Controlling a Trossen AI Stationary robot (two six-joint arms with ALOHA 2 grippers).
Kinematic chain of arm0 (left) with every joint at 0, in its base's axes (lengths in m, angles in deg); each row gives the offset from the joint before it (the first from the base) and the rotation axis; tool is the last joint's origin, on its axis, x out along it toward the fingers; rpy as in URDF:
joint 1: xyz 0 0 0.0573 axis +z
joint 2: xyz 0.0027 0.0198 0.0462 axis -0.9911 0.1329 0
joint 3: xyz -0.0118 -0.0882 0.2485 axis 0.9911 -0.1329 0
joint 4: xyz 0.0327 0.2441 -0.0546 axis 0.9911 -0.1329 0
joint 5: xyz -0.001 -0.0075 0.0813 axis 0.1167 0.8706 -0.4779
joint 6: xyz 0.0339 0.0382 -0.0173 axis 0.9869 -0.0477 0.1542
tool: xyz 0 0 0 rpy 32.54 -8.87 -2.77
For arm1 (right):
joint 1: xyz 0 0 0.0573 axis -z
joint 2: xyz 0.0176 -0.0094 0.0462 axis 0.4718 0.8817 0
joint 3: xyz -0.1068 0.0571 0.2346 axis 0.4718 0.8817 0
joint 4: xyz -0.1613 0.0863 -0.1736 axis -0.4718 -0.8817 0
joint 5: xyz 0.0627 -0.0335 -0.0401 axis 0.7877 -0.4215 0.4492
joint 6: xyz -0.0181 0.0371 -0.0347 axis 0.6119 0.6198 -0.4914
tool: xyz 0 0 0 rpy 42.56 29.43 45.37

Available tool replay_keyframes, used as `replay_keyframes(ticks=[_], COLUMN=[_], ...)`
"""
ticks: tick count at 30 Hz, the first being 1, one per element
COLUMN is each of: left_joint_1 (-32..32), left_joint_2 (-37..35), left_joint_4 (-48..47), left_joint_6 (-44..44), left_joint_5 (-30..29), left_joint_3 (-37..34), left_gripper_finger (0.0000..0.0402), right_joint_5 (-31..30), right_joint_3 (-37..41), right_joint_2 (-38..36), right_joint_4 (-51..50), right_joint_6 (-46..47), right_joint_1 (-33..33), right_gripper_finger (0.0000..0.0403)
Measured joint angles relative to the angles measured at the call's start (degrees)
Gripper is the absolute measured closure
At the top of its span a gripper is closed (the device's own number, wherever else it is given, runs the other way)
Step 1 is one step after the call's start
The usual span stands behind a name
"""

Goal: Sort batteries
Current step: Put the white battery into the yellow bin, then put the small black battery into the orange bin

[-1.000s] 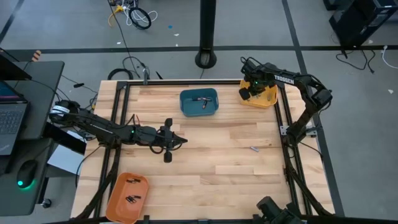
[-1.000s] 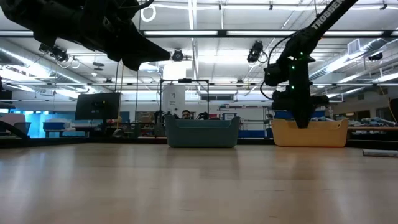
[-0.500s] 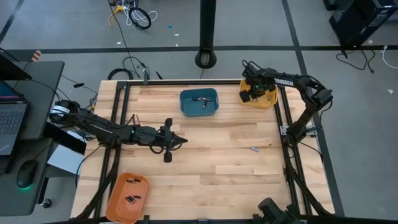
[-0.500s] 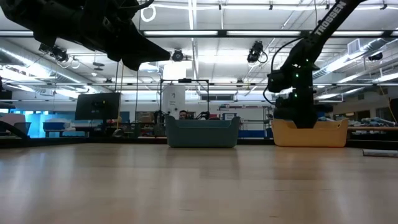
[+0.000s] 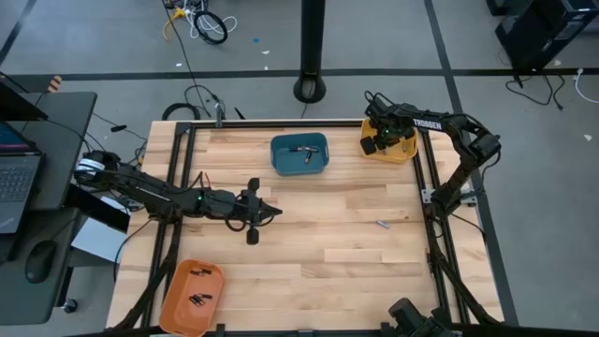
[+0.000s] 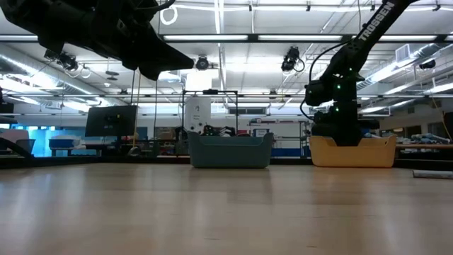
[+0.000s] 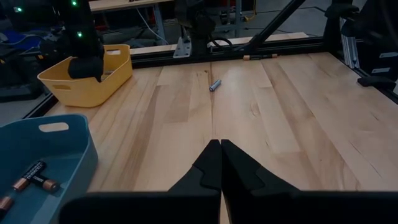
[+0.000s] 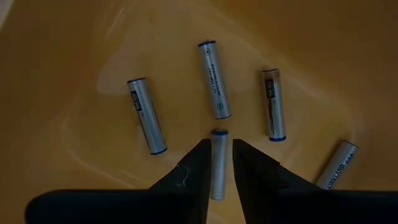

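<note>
My right gripper (image 8: 218,163) is down inside the yellow bin (image 5: 391,142) at the table's far right corner, part open around a silvery battery (image 8: 218,146). Several more silvery batteries (image 8: 214,79) lie flat on that bin's floor. One small battery (image 5: 383,224) lies on the bare wood right of centre and also shows in the left wrist view as the loose battery (image 7: 215,84). My left gripper (image 5: 267,211) hangs shut above the table's left middle, touching nothing. My right gripper has the silvery battery between its two parted fingertips (image 8: 198,163), on its long sides. The battery runs along the fingers, with its blue-ringed free end (image 8: 219,132) sticking out past them. The fingers come from above, pointing down into the yellow bin. Whether it touches the floor, I cannot tell.
A blue bin (image 5: 299,154) with a couple of batteries stands at the far middle. An orange bin (image 5: 192,295) holding dark batteries sits at the near left corner. A black frame rail edges the table. Bare wood lies between the bins.
My right gripper has sunk lower into the yellow bin, then held still. My left arm has kept still.
</note>
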Motion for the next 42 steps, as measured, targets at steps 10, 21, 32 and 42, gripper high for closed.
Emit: replay_keyframes(ticks=[10,21,32,42], left_joint_1=[0.00,0.01,0.00,0.01], left_joint_2=[0.00,0.00,0.00,0.00], left_joint_4=[0.00,0.02,0.02,0.02], left_joint_6=[0.00,0.00,0.00,0.00], left_joint_5=[0.00,-0.01,0.00,-0.02], left_joint_3=[0.00,0.00,-0.02,0.00], left_gripper_finger=[0.0396,0.0396,0.0396,0.0396], right_joint_5=[-0.69,-6.56,-6.55,-4.52], right_joint_3=[-0.91,-7.15,-7.43,-7.18], right_joint_2=[0.00,-7.56,-24.28,-28.35], right_joint_4=[-2.79,-13.21,-22.97,-34.50], right_joint_6=[-1.23,-6.48,0.75,25.28], right_joint_1=[-0.34,-7.17,-24.20,-56.57], right_gripper_finger=[0.0305,0.0380,0.0395,0.0397])
